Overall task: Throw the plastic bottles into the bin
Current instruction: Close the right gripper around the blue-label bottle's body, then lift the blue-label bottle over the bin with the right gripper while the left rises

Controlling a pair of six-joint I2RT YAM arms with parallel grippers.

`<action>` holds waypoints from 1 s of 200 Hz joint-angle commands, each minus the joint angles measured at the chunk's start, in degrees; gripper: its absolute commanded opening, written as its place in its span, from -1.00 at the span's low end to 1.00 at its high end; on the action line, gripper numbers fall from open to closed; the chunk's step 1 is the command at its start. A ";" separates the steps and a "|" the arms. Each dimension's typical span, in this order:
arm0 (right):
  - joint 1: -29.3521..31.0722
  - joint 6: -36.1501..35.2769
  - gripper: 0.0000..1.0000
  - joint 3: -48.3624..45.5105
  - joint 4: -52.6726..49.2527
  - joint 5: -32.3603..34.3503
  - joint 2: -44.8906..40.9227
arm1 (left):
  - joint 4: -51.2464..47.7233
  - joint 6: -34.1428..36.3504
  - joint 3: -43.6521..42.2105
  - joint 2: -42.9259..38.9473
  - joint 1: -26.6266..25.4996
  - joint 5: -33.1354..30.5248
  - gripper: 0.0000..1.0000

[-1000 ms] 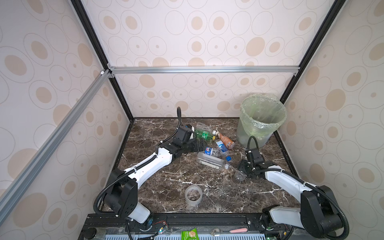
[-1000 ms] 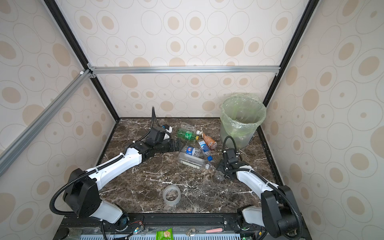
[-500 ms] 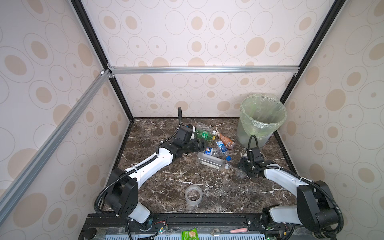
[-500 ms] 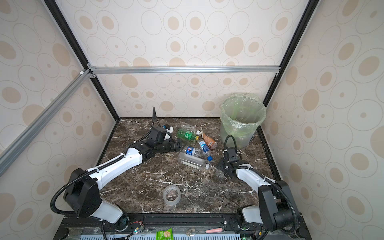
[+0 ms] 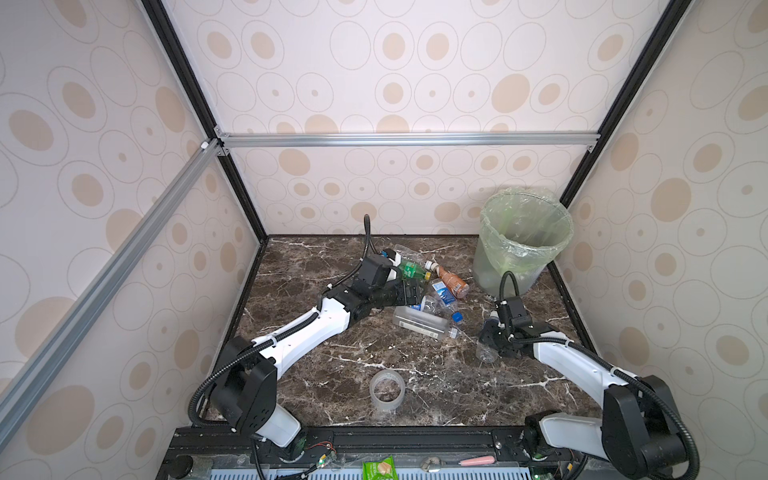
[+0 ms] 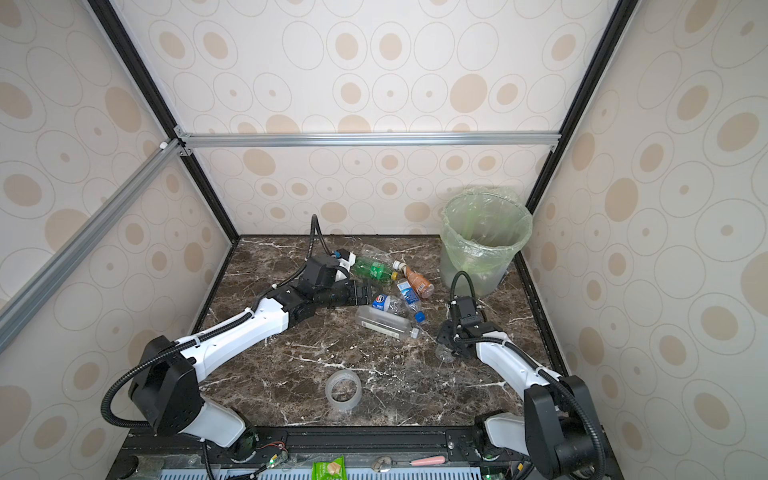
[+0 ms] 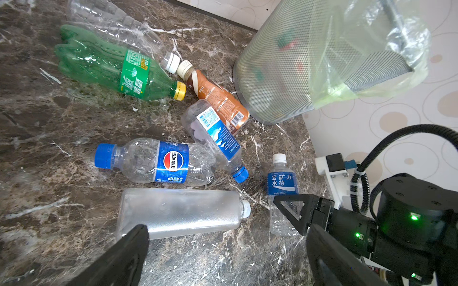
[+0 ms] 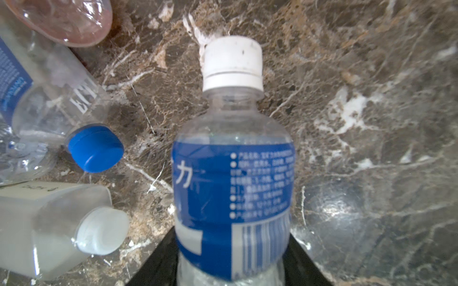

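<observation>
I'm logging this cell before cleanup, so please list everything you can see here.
plastic bottles: seven, clear, green and brown, six clustered left of the bin, one apart nearer the front
bin: one, grey mesh with pale green bag, far right corner
tape roll: one, clear, near front edge
table: one, dark marble, under everything
left hand: one, black, open at the cluster
right hand: one, black, fingers flanking the blue-label water bottle

Dark veined marble tabletop (image 5: 299, 266) inside cream oval-patterned walls (image 5: 415, 83), black corner posts (image 5: 194, 99), aluminium rails (image 5: 407, 139)
</observation>
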 commanded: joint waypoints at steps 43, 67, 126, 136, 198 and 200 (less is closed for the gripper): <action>1.95 -3.53 -0.01 10.52 -7.16 -0.13 -4.18 | 2.42 1.47 1.13 -3.66 -1.12 0.15 0.98; 4.24 -5.17 -0.02 14.58 -7.84 0.28 -3.58 | 3.40 2.16 0.65 -5.61 -1.17 -0.43 0.98; 7.89 -10.77 -0.03 26.76 -9.08 2.98 0.89 | 5.40 3.79 0.73 -8.58 -1.21 0.07 0.98; 8.48 -11.86 -0.03 29.32 -9.24 3.56 2.24 | 5.71 4.13 1.17 -8.82 -1.25 0.04 0.98; 8.94 -18.00 -0.03 49.15 -8.07 5.19 12.21 | 3.60 8.00 9.35 -6.25 -1.22 -0.32 0.98; 9.01 -18.37 -0.03 50.14 -8.25 5.31 12.62 | 3.59 8.16 9.77 -6.05 -1.23 -0.32 0.98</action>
